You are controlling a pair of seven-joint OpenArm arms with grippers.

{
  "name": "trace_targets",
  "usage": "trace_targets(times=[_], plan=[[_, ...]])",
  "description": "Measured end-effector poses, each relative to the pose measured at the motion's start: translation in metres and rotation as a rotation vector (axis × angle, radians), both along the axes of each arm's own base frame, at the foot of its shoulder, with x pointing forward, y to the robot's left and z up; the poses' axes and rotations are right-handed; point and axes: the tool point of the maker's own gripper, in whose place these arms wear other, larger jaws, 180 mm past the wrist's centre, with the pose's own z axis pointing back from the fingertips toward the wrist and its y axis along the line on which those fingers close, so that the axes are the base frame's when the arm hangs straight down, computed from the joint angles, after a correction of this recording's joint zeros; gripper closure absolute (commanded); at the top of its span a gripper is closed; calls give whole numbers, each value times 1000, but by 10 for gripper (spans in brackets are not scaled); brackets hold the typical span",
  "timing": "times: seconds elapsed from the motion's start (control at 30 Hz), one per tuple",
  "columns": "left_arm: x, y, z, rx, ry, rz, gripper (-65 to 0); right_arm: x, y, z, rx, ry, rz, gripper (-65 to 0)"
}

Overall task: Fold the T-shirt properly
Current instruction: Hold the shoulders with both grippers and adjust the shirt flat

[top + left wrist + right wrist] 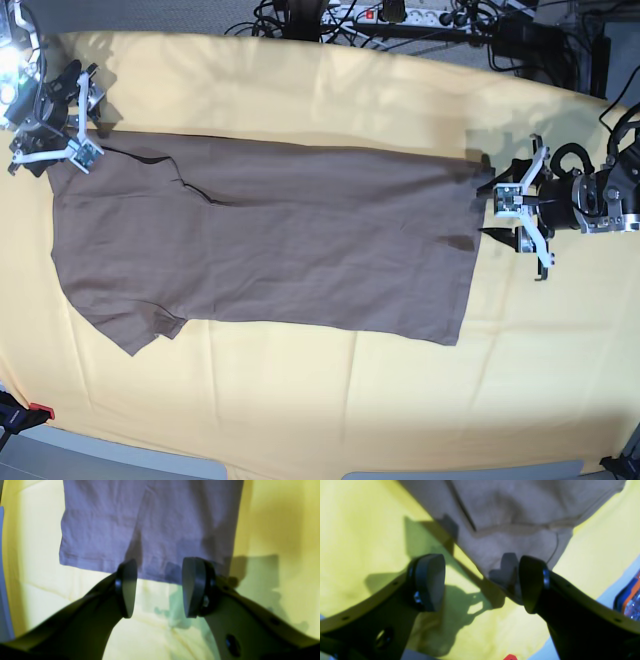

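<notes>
Both wrist views were soft and out of focus. In the left wrist view the T-shirt ran off the top edge, only its hem end showing. In the right wrist view a blue-and-orange object was cut by the right edge, unidentifiable; a red item was clipped at the bottom.

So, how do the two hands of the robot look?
Each hand, the left hand and the right hand, has two black fingers, tipped with dark rounded pads fixed by small screws. From the base view, their frames look white, with black cables behind.
</notes>
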Motion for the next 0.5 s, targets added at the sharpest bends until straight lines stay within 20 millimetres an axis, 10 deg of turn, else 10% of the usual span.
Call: trace_targets(times=[0.3,0.5], plan=[[-29,6,-31,64,62,-37,-299,13,-24,-13,-34,-90,32,-470],[-30,5,-31,62,65,-38,-299,17,-32,-20,-9,-71,12,-306]])
